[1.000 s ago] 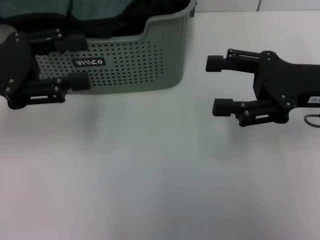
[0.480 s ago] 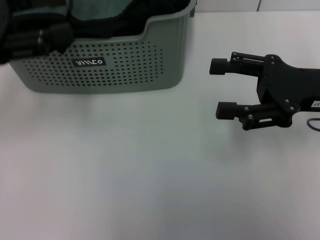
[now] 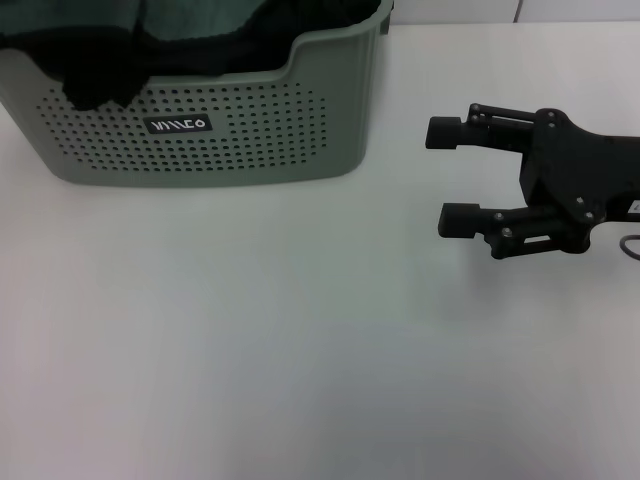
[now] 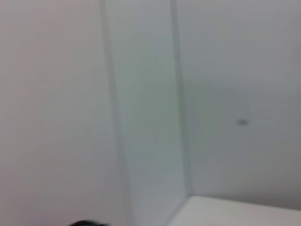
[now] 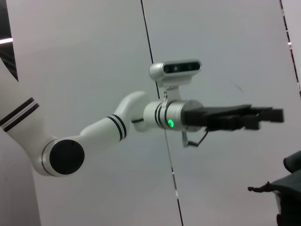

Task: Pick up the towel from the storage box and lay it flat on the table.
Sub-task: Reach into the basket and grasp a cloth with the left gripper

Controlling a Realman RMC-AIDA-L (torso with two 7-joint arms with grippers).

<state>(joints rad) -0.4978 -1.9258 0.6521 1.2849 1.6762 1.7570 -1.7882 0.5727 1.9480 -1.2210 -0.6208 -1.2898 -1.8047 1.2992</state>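
The storage box [image 3: 250, 130] stands at the table's far left in the head view. The teal towel [image 3: 195, 18] lies bunched inside it, next to an all-black cloth [image 3: 105, 75] that hangs over the front rim. My left gripper [image 5: 265, 115] is out of the head view. It shows only in the right wrist view, raised in the air and seen side-on. My right gripper [image 3: 445, 175] is open and empty, low over the white table [image 3: 300, 350], to the right of the box.
The left wrist view shows only a pale wall and a bit of white surface [image 4: 244, 212]. A dark shape [image 5: 287, 188] sits at the edge of the right wrist view. A thin cable [image 3: 630, 245] loops by the right arm.
My left gripper has risen from in front of the box and left the head view. My right gripper has drifted slightly to the right, still open.
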